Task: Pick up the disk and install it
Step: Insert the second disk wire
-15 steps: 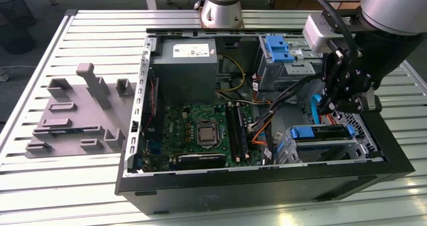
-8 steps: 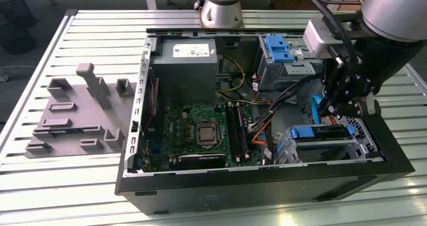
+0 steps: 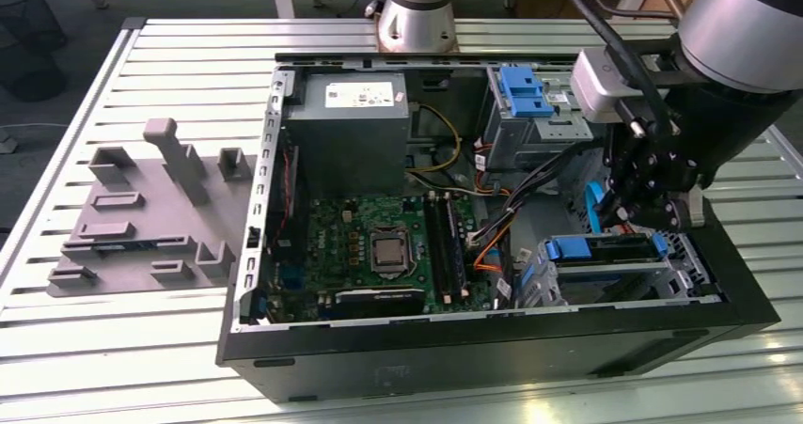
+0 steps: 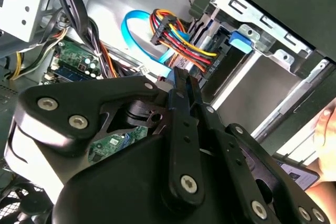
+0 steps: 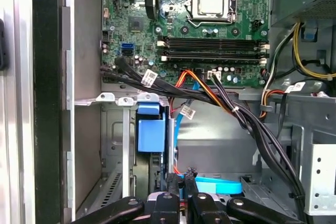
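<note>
Over by the desk's edge on the exterior view's left sits a grey moulded fixture, with a thin dark part in its long front slot. Next to it, filling the middle of the desk, is the open computer case, lying on its side so the arm can reach straight down into it. Inside, the grey power supply sits toward the far edge, with the green motherboard below it. Further along, a blue latch sits on the upper metal bay. A bundle of cables crosses the gap between the board and the bays.

At the case's end on the exterior view's right, the arm hangs down into the case. Its pincer has its fingers drawn nearly together. As far as I can judge from both wrist views, they are closed at the disk's cables. The disk sits in the metal drive cage, just beside the cables.
</note>
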### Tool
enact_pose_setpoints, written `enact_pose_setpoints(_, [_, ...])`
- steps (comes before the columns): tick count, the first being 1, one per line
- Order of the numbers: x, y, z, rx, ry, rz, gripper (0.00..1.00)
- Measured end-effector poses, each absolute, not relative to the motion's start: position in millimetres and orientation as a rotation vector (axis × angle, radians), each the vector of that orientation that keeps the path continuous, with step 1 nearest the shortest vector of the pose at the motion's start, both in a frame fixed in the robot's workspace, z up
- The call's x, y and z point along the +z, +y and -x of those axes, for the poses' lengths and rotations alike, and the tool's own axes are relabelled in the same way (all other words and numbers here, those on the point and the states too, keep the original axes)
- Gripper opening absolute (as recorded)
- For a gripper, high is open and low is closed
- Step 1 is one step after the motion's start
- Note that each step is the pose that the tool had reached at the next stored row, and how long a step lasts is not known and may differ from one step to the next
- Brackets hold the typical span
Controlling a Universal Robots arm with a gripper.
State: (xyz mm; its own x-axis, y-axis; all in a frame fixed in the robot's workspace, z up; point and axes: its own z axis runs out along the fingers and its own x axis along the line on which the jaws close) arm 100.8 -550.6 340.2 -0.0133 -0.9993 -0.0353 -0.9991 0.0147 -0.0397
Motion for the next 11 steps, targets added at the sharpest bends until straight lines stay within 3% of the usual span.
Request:
enact_pose_setpoints(8, [338.2,-559.1,-100.8,-0.001,2.197,2.167,0.16])
enact_pose_setpoints(11, [337.8,-560.8,-100.8,0.040,2.179,2.147,0.16])
